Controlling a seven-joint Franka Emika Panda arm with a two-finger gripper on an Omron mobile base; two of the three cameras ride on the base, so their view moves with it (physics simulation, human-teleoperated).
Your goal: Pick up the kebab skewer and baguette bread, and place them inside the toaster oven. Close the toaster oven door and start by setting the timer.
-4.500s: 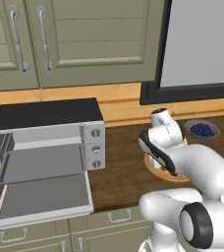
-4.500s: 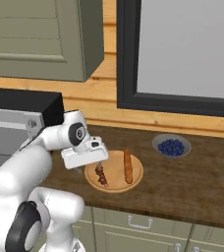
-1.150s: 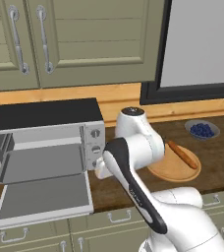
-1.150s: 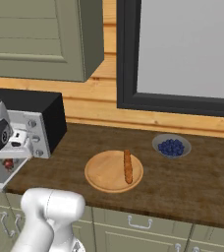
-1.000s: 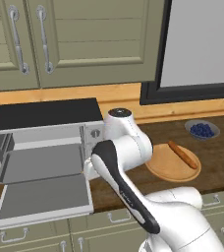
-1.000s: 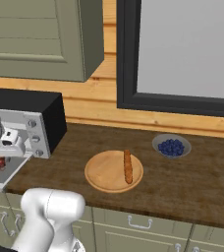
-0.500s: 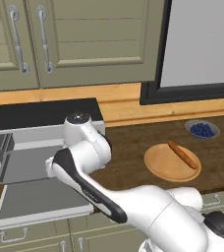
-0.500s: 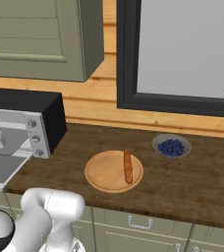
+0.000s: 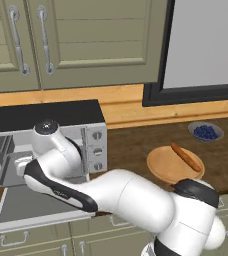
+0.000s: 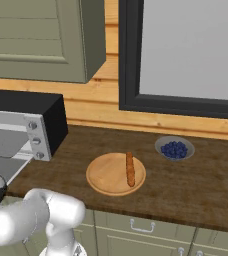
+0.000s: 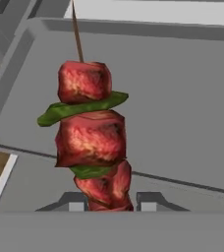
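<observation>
Two fingertips of the gripper clench the kebab skewer at the toaster oven mouth, left; door down. Baguette bread lies on wooden plate, right.

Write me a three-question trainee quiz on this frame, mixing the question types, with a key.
1. True or false: the baguette bread is already inside the toaster oven.
2. What are the jaws of the gripper closed on? A) the kebab skewer B) the oven's bar handle C) a knob
3. Fill in: the toaster oven door is ____.

Key
1. False; it lies on the round wooden plate on the counter, near the bowl of blueberries.
2. A; in the hand view the skewer rises from between the fingertips, over the grey oven interior.
3. Open, folded down flat in front of the oven.
</observation>
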